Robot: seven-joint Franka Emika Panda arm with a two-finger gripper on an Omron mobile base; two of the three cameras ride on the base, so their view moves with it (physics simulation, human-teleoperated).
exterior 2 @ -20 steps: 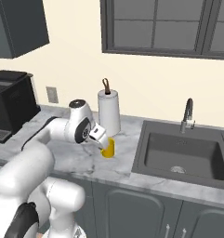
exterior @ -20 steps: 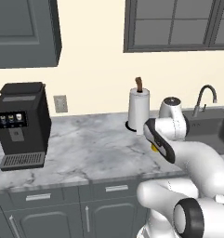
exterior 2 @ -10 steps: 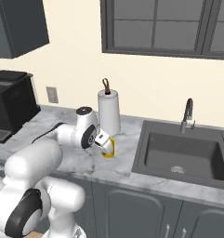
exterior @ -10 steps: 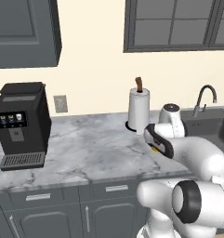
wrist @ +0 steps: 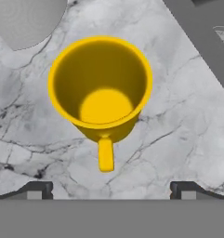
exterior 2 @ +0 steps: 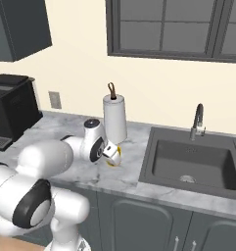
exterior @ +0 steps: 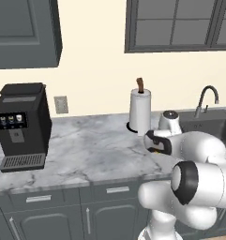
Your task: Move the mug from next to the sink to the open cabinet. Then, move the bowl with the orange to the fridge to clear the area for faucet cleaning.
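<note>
Tool (wrist: pixel 108 188) spread wide, empty, hovering above mug (wrist: pixel 100 88), center frame on worktop (wrist: pixel 178 121). Step: descend, straddle 1 rim wall, avoid handle at bottom, then pinch.

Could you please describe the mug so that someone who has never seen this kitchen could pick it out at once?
Find the dark sink set into the marble counter. To its left stands a white paper towel roll, and the mug sits upright just in front of it. It is short, bright yellow and empty, with one handle.
</note>
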